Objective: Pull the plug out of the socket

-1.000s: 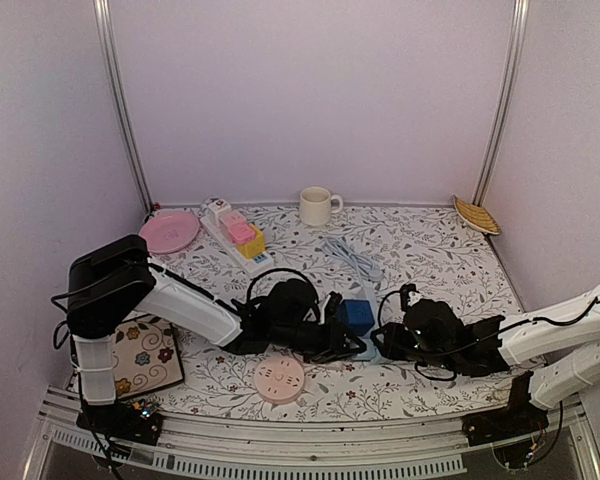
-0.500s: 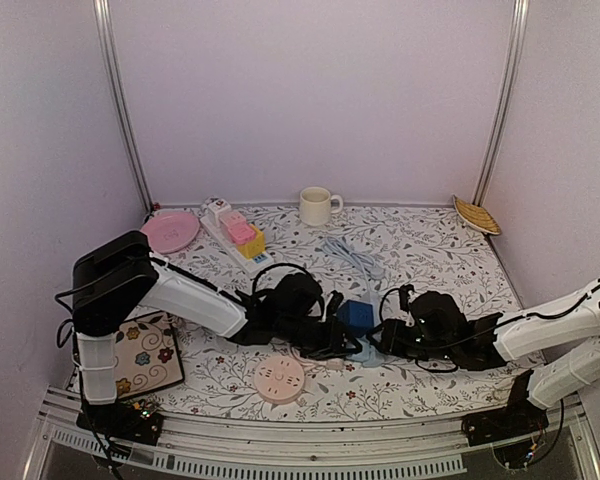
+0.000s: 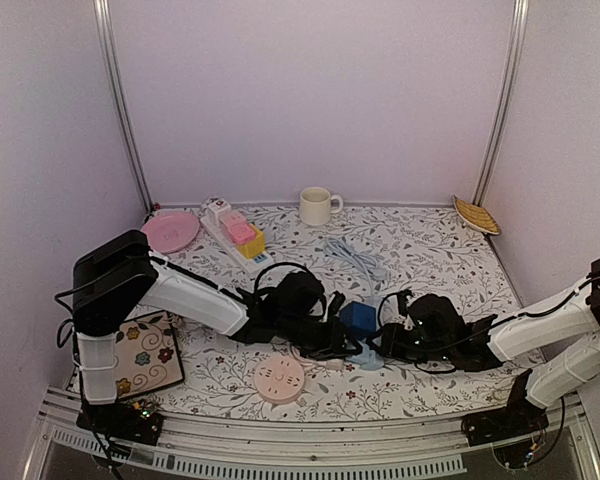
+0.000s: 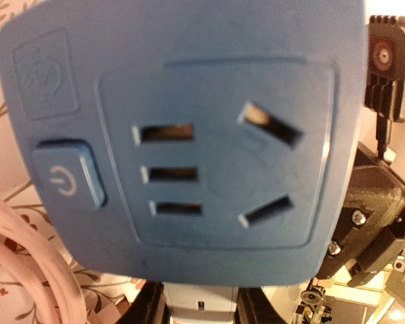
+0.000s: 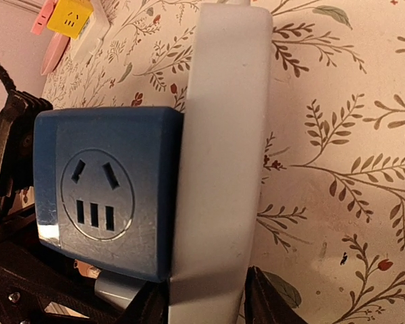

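We log the cube plug point(image 3: 357, 318) at centre, seated on the socket strip point(image 5: 219, 135); a cable point(image 3: 355, 258) lies just behind. Far: plate point(image 3: 169, 232) left, second strip point(image 3: 235, 235) beside it, mug point(image 3: 318, 206) centre, basket point(image 3: 477, 215) right corner. Near: disc point(image 3: 279, 379) left of the cube plug, mat point(image 3: 150, 355) at the left edge.

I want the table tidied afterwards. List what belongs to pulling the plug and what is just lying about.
Job: blue plug cube, white power strip it sits in, left gripper, right gripper.
Lying about: mug, pink plate, pink round disc, second strip with pink and yellow cubes, patterned mat, woven dish.
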Robot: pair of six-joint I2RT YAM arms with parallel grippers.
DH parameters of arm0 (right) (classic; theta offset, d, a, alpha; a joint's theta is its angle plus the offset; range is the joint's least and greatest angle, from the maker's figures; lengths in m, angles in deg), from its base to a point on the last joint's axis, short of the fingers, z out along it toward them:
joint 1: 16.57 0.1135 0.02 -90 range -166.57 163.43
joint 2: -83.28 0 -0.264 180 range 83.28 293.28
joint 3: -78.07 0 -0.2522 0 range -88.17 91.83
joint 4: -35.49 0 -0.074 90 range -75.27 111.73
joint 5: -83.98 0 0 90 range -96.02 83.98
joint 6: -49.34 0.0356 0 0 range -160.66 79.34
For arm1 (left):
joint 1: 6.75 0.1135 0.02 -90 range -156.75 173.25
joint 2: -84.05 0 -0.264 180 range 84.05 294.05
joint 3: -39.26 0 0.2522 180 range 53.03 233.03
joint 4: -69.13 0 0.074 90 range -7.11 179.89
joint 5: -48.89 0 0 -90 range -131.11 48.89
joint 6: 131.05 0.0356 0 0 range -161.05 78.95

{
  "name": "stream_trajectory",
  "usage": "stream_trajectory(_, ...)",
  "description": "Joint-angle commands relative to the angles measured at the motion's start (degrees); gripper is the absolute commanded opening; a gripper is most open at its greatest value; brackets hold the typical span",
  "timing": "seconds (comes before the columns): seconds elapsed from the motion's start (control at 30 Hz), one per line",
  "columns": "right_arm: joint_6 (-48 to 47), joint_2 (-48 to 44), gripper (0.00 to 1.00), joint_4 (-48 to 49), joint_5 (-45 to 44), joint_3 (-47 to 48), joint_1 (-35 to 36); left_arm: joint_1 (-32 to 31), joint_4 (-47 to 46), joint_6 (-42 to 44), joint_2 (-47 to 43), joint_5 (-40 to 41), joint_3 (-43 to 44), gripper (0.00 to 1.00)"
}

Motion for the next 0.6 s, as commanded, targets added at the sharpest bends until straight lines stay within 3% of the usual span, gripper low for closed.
stream_trajectory(0.0, -0.12, 1.49, 0.37, 0.92, 0.22, 0.33, -0.41, 0.01, -1.7, 2.27, 0.08, -2.46, 1.94, 0.0)
stream_trajectory(0.27, 0.04, 0.65, 0.05, -2.12, -3.68, 0.31, -0.52, 0.89, -5.76, -1.04, -0.72, -4.33, -0.86, 0.0)
stream_trajectory(0.57, -1.09, -5.2, 0.03, -13.27, -14.38, 1.08, -0.34, 1.74, -7.7, -2.55, -2.63, -2.68, -4.1, 0.0)
